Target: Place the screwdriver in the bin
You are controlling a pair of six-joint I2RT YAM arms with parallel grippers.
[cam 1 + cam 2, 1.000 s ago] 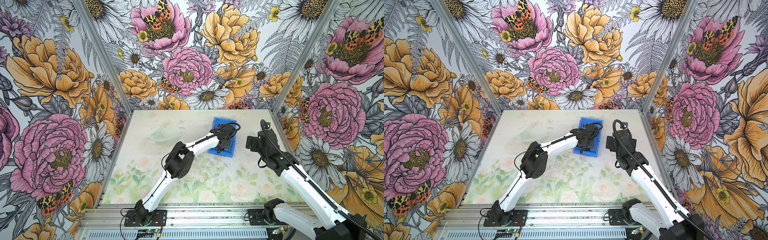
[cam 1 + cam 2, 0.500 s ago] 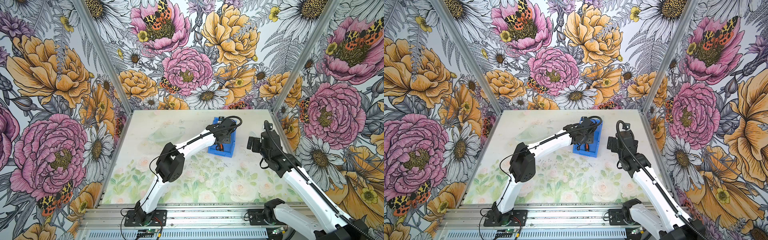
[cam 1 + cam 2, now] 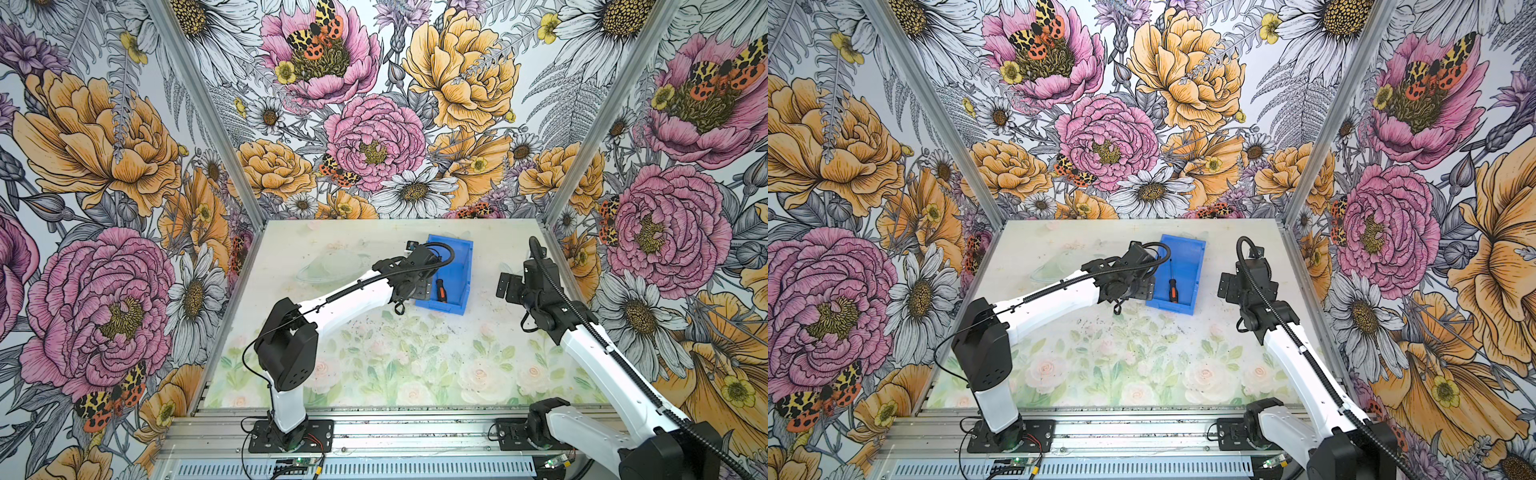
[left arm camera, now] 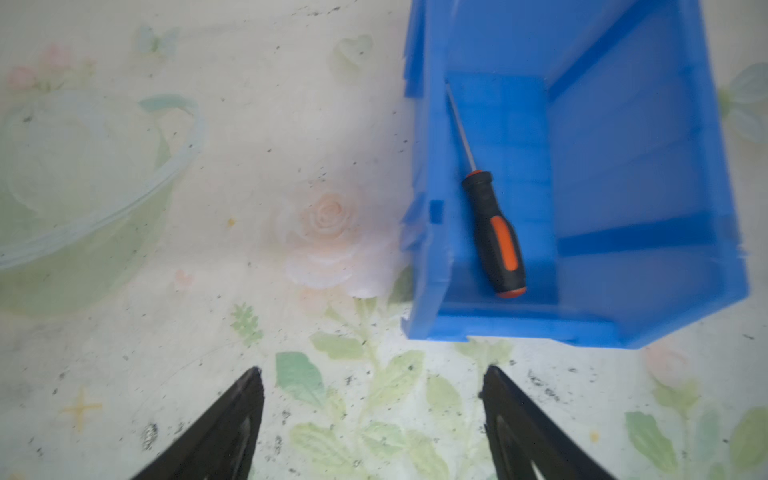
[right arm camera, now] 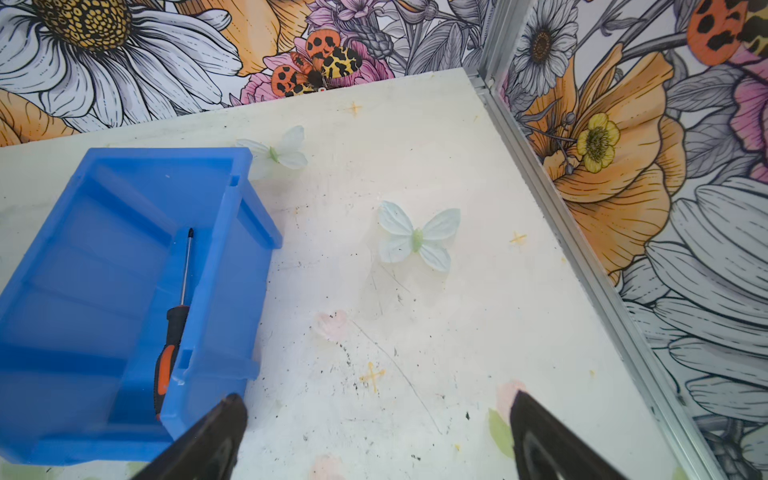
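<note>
The blue bin [image 3: 466, 266] [image 3: 1198, 266] stands at the back middle of the table in both top views. The screwdriver [image 3: 439, 289] [image 3: 1173, 289] lies flat on the bin floor along its left wall, orange handle end toward the low front wall. The left wrist view shows the screwdriver [image 4: 494, 237] in the bin [image 4: 623, 166]. My left gripper [image 4: 372, 374] [image 3: 422, 287] hangs open and empty over the table, just left of the bin's front corner. My right gripper [image 5: 376, 401] [image 3: 508, 286] is open and empty right of the bin [image 5: 83, 270], where the screwdriver [image 5: 168, 357] also shows.
Flowered walls with aluminium posts [image 3: 598, 124] close in the table on three sides. A faint pale bowl shape [image 4: 83, 187] shows on the table left of the bin; I cannot tell whether it is printed or real. The arm bases sit on the front rail [image 3: 395, 432].
My left gripper has opened and drawn back from over the bin to its left front corner. The screwdriver, hidden under it before, now lies loose in the bin. The right arm barely shifted.
</note>
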